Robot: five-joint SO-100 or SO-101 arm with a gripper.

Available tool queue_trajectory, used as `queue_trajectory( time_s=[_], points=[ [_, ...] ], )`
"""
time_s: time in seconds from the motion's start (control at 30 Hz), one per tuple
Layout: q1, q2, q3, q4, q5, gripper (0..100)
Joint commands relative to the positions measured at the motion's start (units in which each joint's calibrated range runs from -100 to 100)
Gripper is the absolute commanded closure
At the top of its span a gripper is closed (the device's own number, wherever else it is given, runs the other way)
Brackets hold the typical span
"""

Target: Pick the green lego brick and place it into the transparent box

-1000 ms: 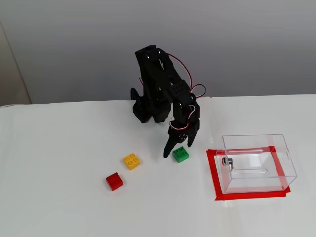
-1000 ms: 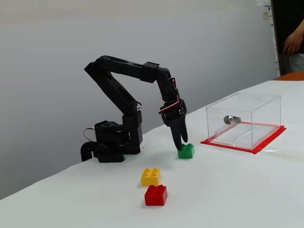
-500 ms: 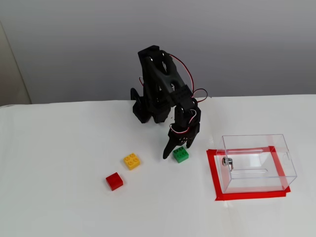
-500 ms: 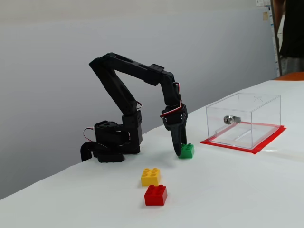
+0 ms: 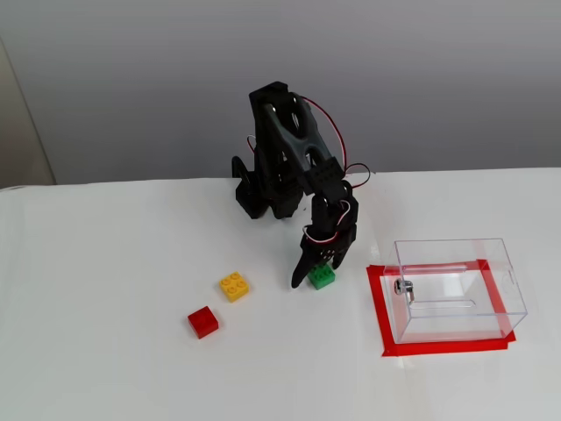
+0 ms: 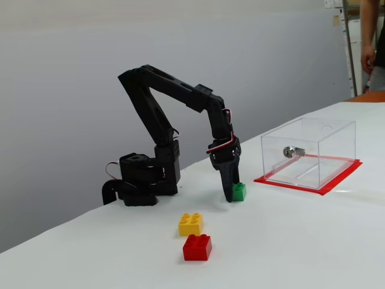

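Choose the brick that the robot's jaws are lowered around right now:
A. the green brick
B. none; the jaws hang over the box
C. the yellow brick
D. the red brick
A: in both fixed views the jaws straddle the green brick on the table, beside the box.

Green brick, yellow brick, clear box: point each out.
green lego brick (image 5: 323,277), a fixed view, studded top.
yellow brick (image 5: 233,286), a fixed view, studded top.
transparent box (image 6: 328,153), a fixed view, front wall.
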State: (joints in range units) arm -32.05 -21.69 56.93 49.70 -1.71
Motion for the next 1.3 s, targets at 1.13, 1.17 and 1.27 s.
queue_trajectory(
  time_s=[1.13,1.17,1.27],
  points=[
    [1.2,-12.5,-5.4,3.5,0.5,90],
    [1.2,-13.5,-5.8,3.8,0.5,90],
    [1.2,-16.6,-6.0,4.1,0.5,90]
  ],
)
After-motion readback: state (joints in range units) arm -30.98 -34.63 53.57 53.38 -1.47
